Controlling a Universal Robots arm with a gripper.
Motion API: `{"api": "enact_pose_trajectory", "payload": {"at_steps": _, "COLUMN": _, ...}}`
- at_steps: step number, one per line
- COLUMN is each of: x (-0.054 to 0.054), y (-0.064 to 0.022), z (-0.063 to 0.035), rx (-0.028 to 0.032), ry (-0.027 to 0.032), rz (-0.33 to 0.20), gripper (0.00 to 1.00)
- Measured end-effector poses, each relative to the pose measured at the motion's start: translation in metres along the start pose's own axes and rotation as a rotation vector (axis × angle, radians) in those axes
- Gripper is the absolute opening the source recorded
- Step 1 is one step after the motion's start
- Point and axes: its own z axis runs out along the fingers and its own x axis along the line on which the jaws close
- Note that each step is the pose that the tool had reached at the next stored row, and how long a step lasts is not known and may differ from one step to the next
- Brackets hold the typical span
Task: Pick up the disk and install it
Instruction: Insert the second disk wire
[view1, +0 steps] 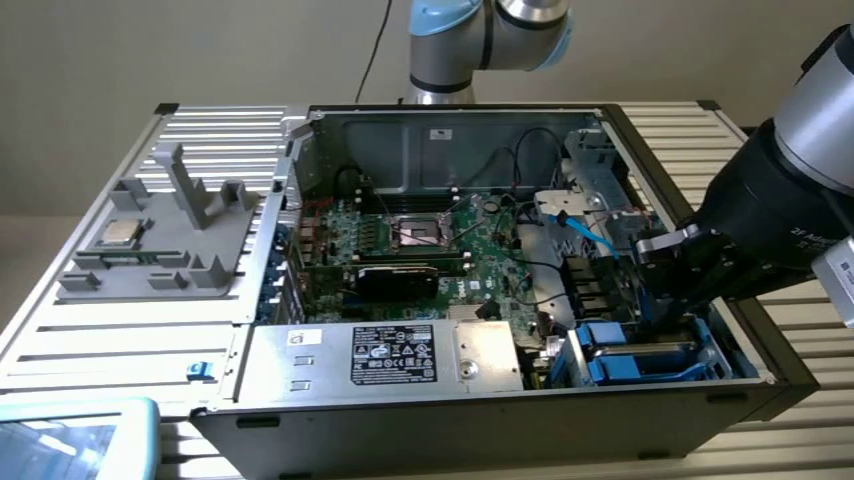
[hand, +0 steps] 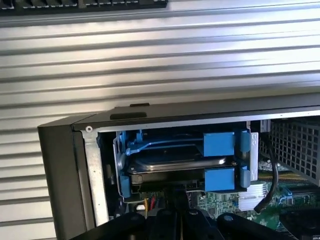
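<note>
1. At the exterior view's left, a grey plastic fixture (view1: 154, 240) sits on a ribbed metal table (view1: 120, 340), with a small square silver chip (view1: 122, 232) resting on it.
2. In the middle lies an open black computer case (view1: 481, 420). Inside are a green motherboard (view1: 441, 245) and, along the near edge, a silver power supply (view1: 400, 355) with a black label.
3. At the exterior view's right, the robot arm (view1: 787, 190) reaches down into the near right corner of the case. Its black gripper (view1: 663, 318) is closed and sits directly above the disk (view1: 638, 362), at or very near the blue carrier; it is not gripping the carrier.
4. The disk (hand: 182, 162) stands on edge in the drive bay in that corner of the case, just beyond the gripper (hand: 180, 210) in the wrist view.
5. The disk is a flat, silver-grey rectangle framed by a bright blue plastic carrier with squarish blue tabs on one side.
</note>
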Motion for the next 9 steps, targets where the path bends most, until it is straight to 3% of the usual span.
{"api": "enact_pose_trajectory", "payload": {"at_steps": 4, "x": 0.0059, "y": 0.0003, "z": 0.0037, "rx": -0.0006, "ry": -0.004, "rz": -0.007, "gripper": 0.11}}
{"api": "enact_pose_trajectory", "payload": {"at_steps": 9, "x": 0.0071, "y": 0.0009, "z": 0.0089, "rx": -0.0023, "ry": -0.0136, "rz": -0.017, "gripper": 0.11}}
